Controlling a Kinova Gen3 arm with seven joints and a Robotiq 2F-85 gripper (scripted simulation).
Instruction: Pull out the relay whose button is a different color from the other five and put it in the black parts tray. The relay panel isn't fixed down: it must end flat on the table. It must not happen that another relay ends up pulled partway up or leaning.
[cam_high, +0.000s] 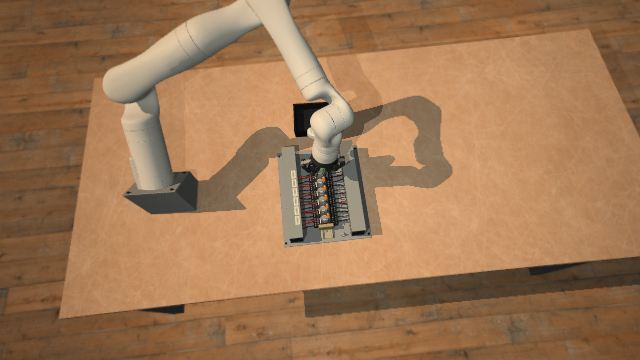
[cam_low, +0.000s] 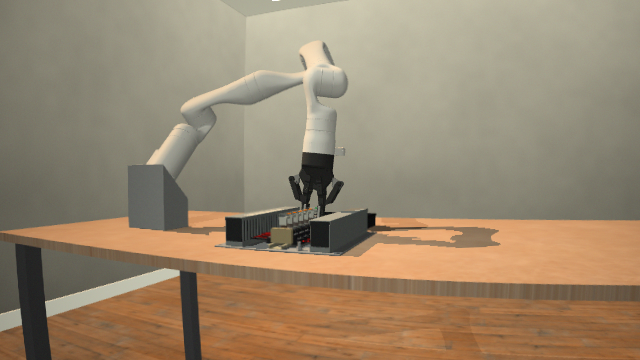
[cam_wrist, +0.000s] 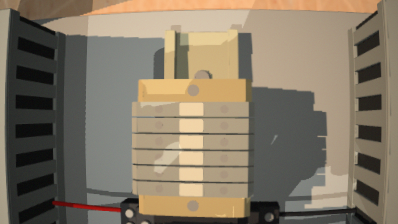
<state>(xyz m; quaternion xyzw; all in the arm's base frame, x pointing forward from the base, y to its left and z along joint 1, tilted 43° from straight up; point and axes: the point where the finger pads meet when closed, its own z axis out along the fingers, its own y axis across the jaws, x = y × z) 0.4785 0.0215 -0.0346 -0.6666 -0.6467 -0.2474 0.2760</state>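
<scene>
The relay panel (cam_high: 312, 236) (cam_low: 223, 245) (cam_wrist: 111, 110) lies flat on the table. Its row of relays with orange buttons (cam_high: 324, 197) (cam_low: 294, 219) runs down the middle. The relay with the green button (cam_high: 324, 170) is at the row's far end, by the fingertips. My gripper (cam_high: 323, 168) (cam_low: 313, 207) points down there and is shut on that relay. The fingers hide much of it, and I cannot tell whether it is seated or slightly raised. The wrist view shows neither fingers nor relay. The black parts tray (cam_high: 301, 121) (cam_low: 371, 220) stands just behind the panel, partly hidden by the arm.
Tall grey slotted ducts (cam_high: 291, 200) (cam_high: 357, 200) (cam_low: 345, 227) (cam_wrist: 369, 100) flank the relays on both sides. Red wires (cam_high: 307, 195) (cam_wrist: 87, 206) run from the sockets to the left duct. Beige terminal blocks (cam_wrist: 192, 150) sit on the rail (cam_wrist: 210, 52). The arm's base (cam_high: 165, 195) (cam_low: 155, 197) stands at left.
</scene>
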